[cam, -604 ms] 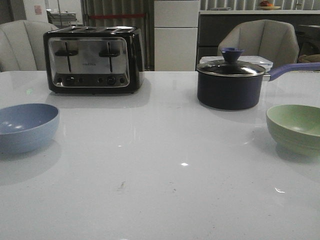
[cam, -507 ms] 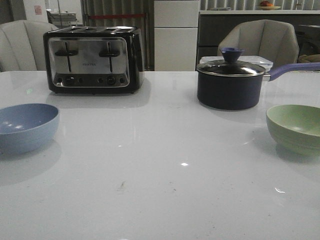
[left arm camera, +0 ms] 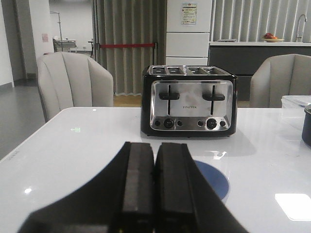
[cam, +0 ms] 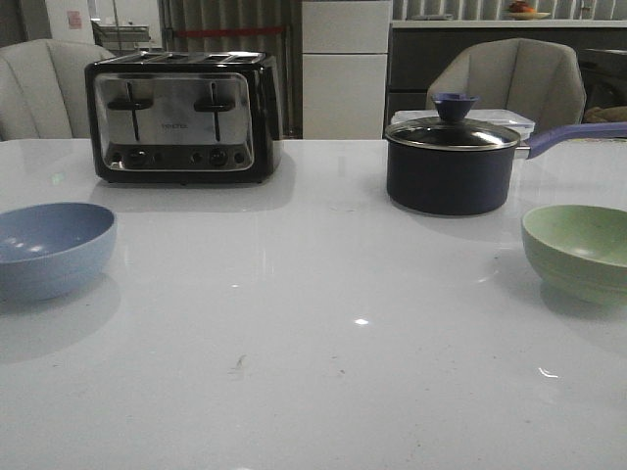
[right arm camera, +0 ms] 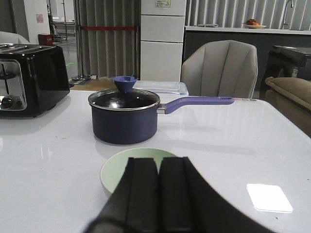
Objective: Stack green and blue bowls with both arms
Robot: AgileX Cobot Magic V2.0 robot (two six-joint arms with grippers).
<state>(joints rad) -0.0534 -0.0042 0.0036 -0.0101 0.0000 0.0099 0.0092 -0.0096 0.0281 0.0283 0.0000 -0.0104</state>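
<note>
Dusty blue round matte bowl (cam: 51, 249) sits upright at the far left edge of the glossy white tabletop (cam: 313, 372), near side of the black-and-chrome four-slot toaster (cam: 183, 117). Pale sage green round matte bowl (cam: 578, 250) sits upright at the far right edge, just near-right of the dark lidded saucepan (cam: 452, 164) with the purple handle and knob. Bowls are well apart, one on each side, nothing stacked.

Left gripper (left arm camera: 154, 189): black fingers pressed together, nothing between them, above the tabletop with the blue bowl (left arm camera: 210, 178) just beyond and partly hidden by the fingers; toaster (left arm camera: 188, 101) further back.

Right gripper (right arm camera: 158, 194): black fingers together too, empty, with the green bowl (right arm camera: 126, 165) just beyond the tips and partly covered; saucepan (right arm camera: 125, 118) behind it.

Neither gripper shows in the front view. Neither touches a bowl as far as I can tell. Grey chairs (cam: 509, 78) behind the tabletop.
</note>
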